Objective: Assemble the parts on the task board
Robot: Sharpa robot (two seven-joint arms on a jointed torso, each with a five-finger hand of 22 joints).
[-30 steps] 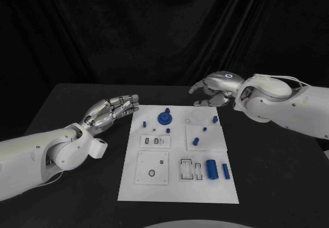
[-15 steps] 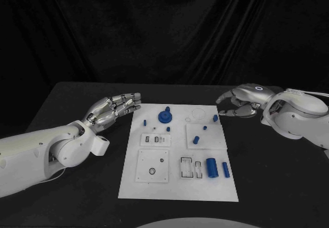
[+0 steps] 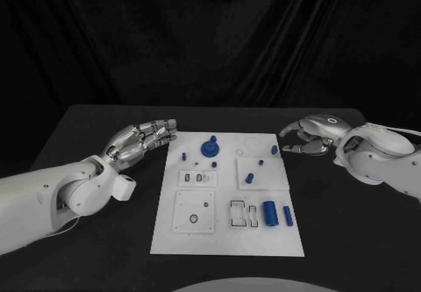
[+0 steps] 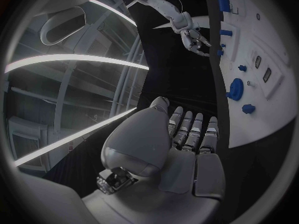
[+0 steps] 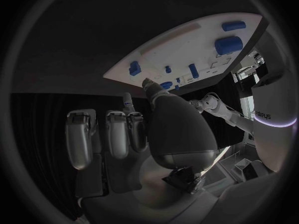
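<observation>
The left robot hand (image 3: 140,141) hangs just off the left edge of the task board (image 3: 230,243), holding nothing, its fingers (image 3: 163,129) stretched out side by side and pointing toward the board's far left corner; the left wrist view shows the same flat, released palm (image 4: 181,149) with the board's edge (image 4: 249,129) close beside the fingertips. The right robot hand (image 3: 309,135) sits just off the board's far right corner, above the black surface (image 3: 351,231), fingers loosely curled with gaps between them and nothing visible in its grasp; from the right wrist view its fingers (image 5: 118,132) hang apart with the board (image 5: 181,40) lying beyond them. On the board, nearest the hands, a blue gear-like part (image 3: 210,149) stands near the far edge, with a small blue peg (image 3: 185,157) to its left and another small blue piece (image 3: 274,149) near the right edge, close to the right hand. Further in, a short blue peg (image 3: 251,179) lies on a raised white square, with a tiny blue piece (image 3: 261,163) above it and another (image 3: 215,166) to its left. A small plate with dark slots (image 3: 198,179) sits left of centre, and a larger white square with small holes (image 3: 194,214) lies nearer the robot. Toward the near right, a thick blue cylinder (image 3: 271,215) and a thin blue rod (image 3: 289,216) lie side by side, just beside a framed slot block (image 3: 244,215)
</observation>
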